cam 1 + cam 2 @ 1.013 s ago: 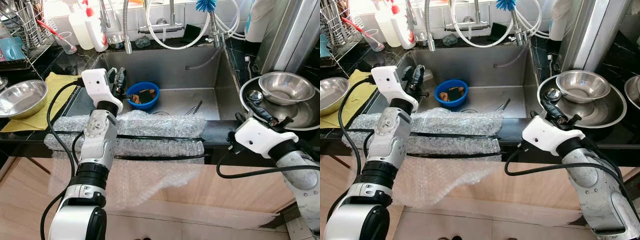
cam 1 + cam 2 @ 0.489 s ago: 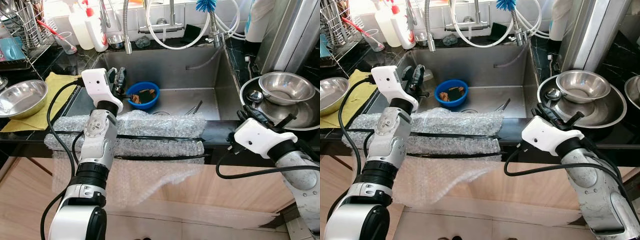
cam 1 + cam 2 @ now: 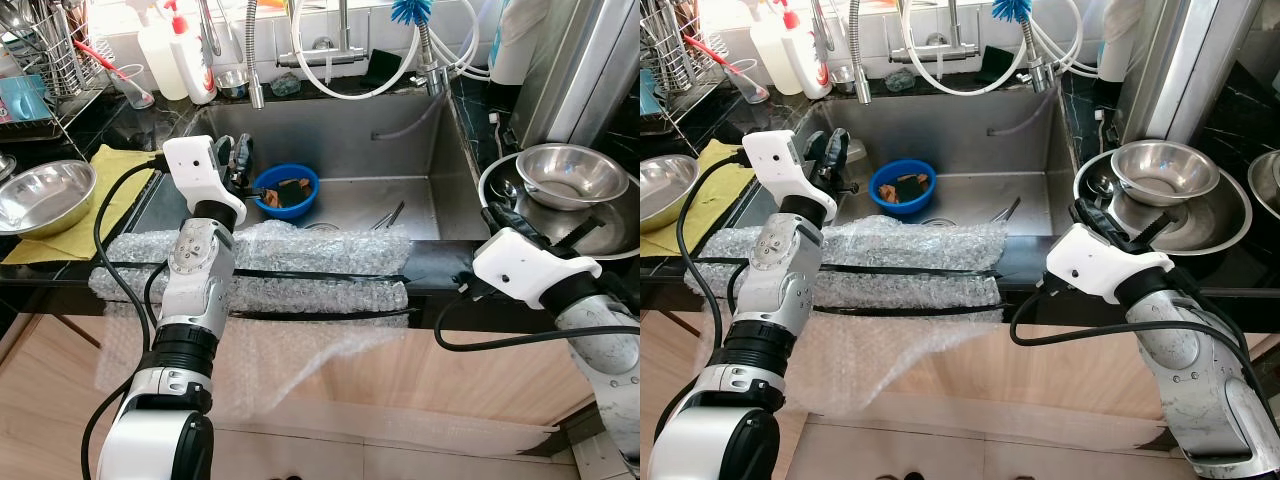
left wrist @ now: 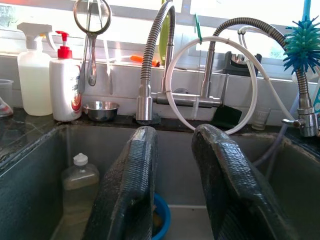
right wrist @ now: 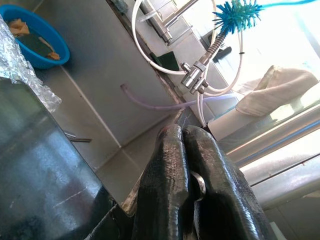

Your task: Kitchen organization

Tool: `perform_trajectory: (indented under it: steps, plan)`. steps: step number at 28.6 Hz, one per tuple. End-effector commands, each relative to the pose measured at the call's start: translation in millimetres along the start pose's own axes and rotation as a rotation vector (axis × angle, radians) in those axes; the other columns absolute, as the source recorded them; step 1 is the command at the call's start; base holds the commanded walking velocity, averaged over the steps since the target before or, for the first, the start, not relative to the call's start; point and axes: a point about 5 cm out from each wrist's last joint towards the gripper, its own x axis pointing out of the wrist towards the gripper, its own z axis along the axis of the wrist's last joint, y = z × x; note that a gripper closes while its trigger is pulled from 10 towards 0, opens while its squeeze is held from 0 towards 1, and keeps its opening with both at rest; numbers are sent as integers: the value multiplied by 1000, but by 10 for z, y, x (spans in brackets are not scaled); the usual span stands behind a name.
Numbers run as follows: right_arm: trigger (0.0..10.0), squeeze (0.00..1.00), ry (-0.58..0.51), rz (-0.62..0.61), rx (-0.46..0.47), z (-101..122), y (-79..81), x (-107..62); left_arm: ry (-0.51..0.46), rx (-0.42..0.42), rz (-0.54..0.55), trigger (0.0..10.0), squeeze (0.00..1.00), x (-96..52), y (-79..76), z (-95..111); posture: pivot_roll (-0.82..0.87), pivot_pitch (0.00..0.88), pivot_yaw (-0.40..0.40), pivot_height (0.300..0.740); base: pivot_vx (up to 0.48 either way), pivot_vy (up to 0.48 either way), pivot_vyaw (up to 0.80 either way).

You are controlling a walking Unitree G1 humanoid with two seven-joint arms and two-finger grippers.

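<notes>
Over the left end of the steel sink [image 3: 400, 140] I have my left gripper [image 3: 238, 160] hanging with its two black fingers [image 4: 131, 190] spread apart and nothing between them; through the left wrist camera I can see the blue bowl [image 3: 285, 190] low in the gap, down on the sink floor with some brown scraps in it. Beside it on the sink floor lie a few pieces of cutlery [image 3: 390, 214], too small for me to sort out. A strip of bubble wrap [image 3: 300, 265] lies along the front counter edge and hangs down over the cabinet below. My right gripper [image 3: 1110, 222] sits at the right end of the counter, at the near rim of the big steel pan [image 3: 1230, 215] that holds a smaller steel bowl [image 3: 1165, 170]. From the right wrist camera its fingers [image 5: 167, 185] are pressed together with a curved bit of metal [image 5: 198, 184] caught between them, though I cannot tell what that metal belongs to. On the left counter a steel bowl [image 3: 42, 195] rests on a yellow cloth [image 3: 100, 170], near a wire rack [image 3: 50, 60]. Behind the sink stand a spray bottle [image 3: 160, 50], a red-topped pump bottle [image 3: 192, 55], the taps [image 4: 150, 95], and a blue bottle brush [image 3: 410, 10].
</notes>
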Motion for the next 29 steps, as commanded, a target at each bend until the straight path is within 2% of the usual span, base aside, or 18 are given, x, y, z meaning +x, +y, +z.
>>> perform_trajectory:
  steps: [1, 4, 5, 6, 8, 21, 23, 24, 26, 27, 28, 29]
  plan:
    - [0, 0, -28, -14, 1, 82, -52, 17, -15, 0, 14, 10000, 0, 21, 33, 35, -118, 108, 141, 740, 0, 0, 0]
    - [0, 0, -29, -15, 1, 83, -54, 17, -15, 0, 14, 10000, 0, 21, 33, 35, -118, 108, 141, 740, 0, 0, 0]
    - [10000, 0, -45, -48, 1, 135, -118, 38, -16, -3, 14, 10000, 0, 20, 33, 34, -120, 107, 140, 740, 0, 0, 0]
    - [10000, 0, -67, -92, 3, 207, -203, 63, -16, -6, 14, 10000, 0, 18, 31, 31, -119, 105, 139, 740, 0, 0, 0]
    - [10000, 0, -86, -114, 2, 262, -255, 76, -19, -8, 13, 10000, 0, 19, 28, 35, -119, 106, 138, 740, 0, 0, 0]
    - [10000, 0, -135, -178, 45, 411, -345, 122, -28, -12, 13, 10000, 0, 15, 18, 43, -119, 105, 134, 740, 0, 0, 0]
    - [10000, 0, -143, -222, 113, 425, -372, 140, -29, -12, 13, 10000, 0, 15, 17, 44, -119, 104, 135, 740, 0, 0, 0]
    - [10000, 0, -158, -285, 244, 448, -415, 171, -30, -12, 10, 10000, 0, 14, 8, 44, -120, 104, 135, 740, 0, 0, 0]
    - [10000, 0, -178, -341, 384, 478, -466, 206, -30, -13, 6, 10000, 0, 14, -6, 43, -120, 104, 135, 740, 0, 0, 0]
    - [10000, 0, -178, -341, 384, 478, -466, 206, -30, -13, 6, 10000, 0, 14, -6, 43, -120, 104, 135, 740, 0, 0, 0]
    - [10000, 0, -196, -373, 475, 498, -502, 231, -31, -14, 3, 10000, 0, 15, -14, 43, -117, 103, 135, 740, 0, 0, 0]
    - [10000, 0, -196, -373, 475, 498, -502, 231, -31, -14, 3, 10000, 0, 15, -14, 43, -117, 103, 135, 740, 0, 0, 0]
